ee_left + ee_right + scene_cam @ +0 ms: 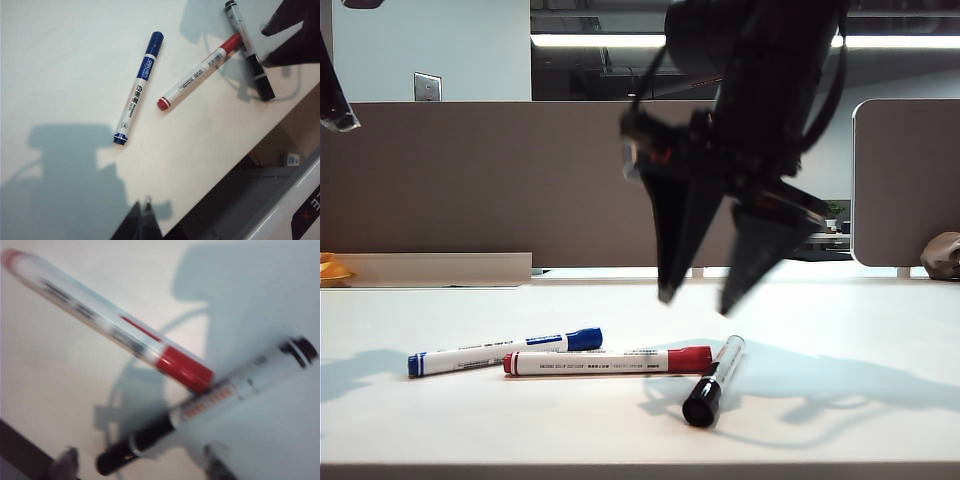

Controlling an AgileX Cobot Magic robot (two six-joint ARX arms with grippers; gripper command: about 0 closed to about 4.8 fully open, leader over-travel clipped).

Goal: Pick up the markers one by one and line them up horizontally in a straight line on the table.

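Hovering right tool [698, 297], tips down, spread

Three markers lay on one white tabletop [440, 420]: one blue-capped marker [505, 351], one red-capped marker [608, 361] and one black-capped marker [714, 381]. Two robot hands were present: the right hand [702, 295], its two dark fingers spread apart above the markers, and the left hand [142, 220], seen from its own wrist camera and at the left edge of the exterior view, its two fingers pressed together. Two grey-brown divider panels [470, 180] stood behind, and one wall plate [427, 87] showed above them.
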